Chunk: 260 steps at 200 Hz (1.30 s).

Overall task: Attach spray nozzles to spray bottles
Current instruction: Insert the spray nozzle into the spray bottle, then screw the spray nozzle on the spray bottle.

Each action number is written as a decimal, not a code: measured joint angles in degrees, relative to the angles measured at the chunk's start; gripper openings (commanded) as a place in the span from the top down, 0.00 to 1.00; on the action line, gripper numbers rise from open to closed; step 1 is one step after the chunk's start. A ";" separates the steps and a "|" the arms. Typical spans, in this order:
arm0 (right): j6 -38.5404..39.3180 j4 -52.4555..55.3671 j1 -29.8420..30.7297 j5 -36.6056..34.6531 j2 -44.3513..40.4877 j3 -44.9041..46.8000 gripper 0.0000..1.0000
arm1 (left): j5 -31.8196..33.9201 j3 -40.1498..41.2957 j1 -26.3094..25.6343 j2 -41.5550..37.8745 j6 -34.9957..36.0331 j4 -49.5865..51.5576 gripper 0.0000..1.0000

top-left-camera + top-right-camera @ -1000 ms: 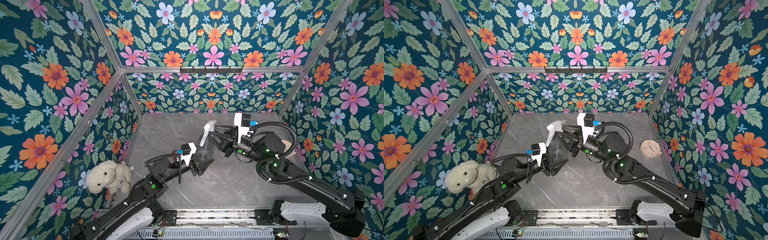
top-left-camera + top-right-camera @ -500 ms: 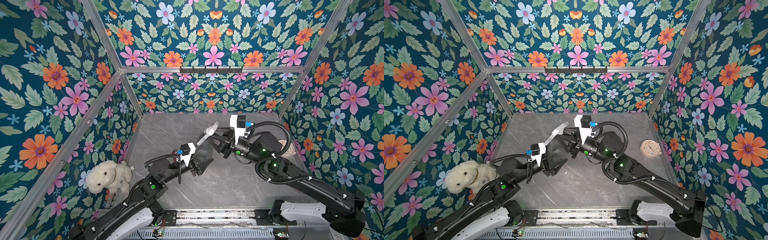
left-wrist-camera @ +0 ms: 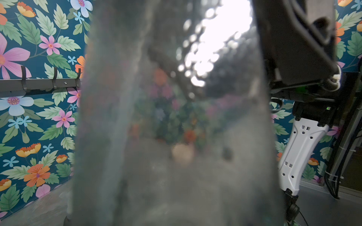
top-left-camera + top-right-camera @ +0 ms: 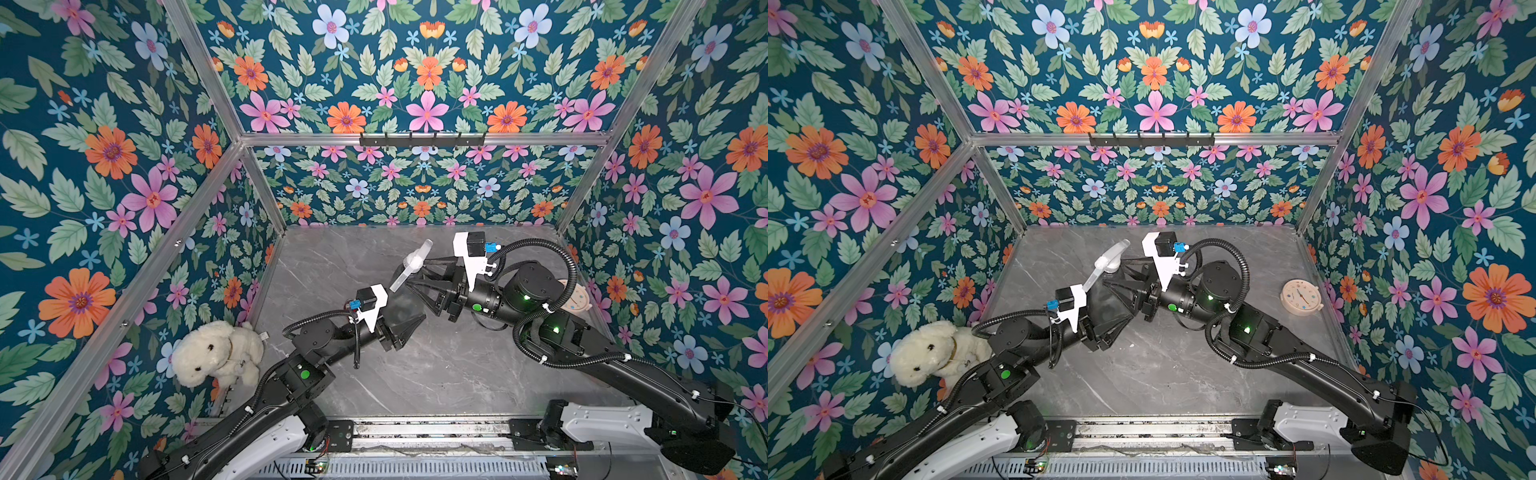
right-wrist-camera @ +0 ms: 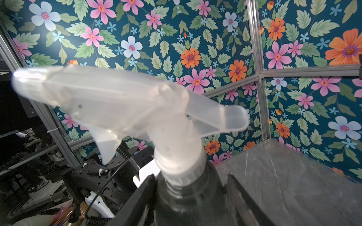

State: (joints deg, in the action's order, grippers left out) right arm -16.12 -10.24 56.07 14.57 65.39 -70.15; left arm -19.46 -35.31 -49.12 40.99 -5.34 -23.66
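Spray nozzle (image 5: pixel 137 109), whitish, is seated on neck of smoky-grey spray bottle (image 5: pixel 188 197), which is clamped at its body by L tool (image 4: pixel 399 316) near centre of worktop (image 4: pixel 436 365). R tool (image 5: pixel 189 182) is held w/ jaws parted either side of neck, gripping nothing.

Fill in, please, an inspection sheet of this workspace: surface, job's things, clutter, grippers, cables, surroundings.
Surface: grey marble-veined tabletop.
Job's things: one whitish spray nozzle seated on the neck of a smoky-grey spray bottle; how tight, cannot tell.
Clutter: plush dog by the left wall; round clock by the right wall.
Grippers: left gripper shut on the bottle's body; right gripper open, jaws either side of the neck.
Cables: black conduit loops on both arms.
Surroundings: floral walls; hook rail on the back frame.
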 measured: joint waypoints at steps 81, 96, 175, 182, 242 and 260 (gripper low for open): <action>5.75 18.53 -0.26 -1.31 -6.29 -7.65 0.38 | -3.52 1.01 1.77 -0.07 -0.09 -2.69 1.00; 7.08 21.05 -0.26 -1.53 -6.08 -10.78 0.42 | -4.90 1.31 2.21 0.24 -0.42 -2.64 1.00; 10.67 31.41 -0.26 -1.75 2.97 -24.90 0.57 | -7.74 1.40 2.69 1.68 -1.11 -3.50 1.00; 10.82 31.91 -0.24 -1.75 3.65 -26.27 0.58 | -8.09 1.40 2.73 1.90 -1.11 -3.48 1.00; 11.89 37.00 -0.15 -3.06 7.96 -32.85 0.61 | -8.26 1.40 2.89 2.19 -1.07 -3.69 1.00; 11.74 38.16 -0.15 -5.09 8.11 -33.03 0.61 | -8.28 1.40 2.89 2.21 -1.07 -3.65 1.00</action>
State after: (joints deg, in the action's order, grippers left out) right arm -4.38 27.92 55.92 9.47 73.49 -103.18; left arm -27.75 -33.91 -46.24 43.20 -6.42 -27.31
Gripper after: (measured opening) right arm 0.387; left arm 0.771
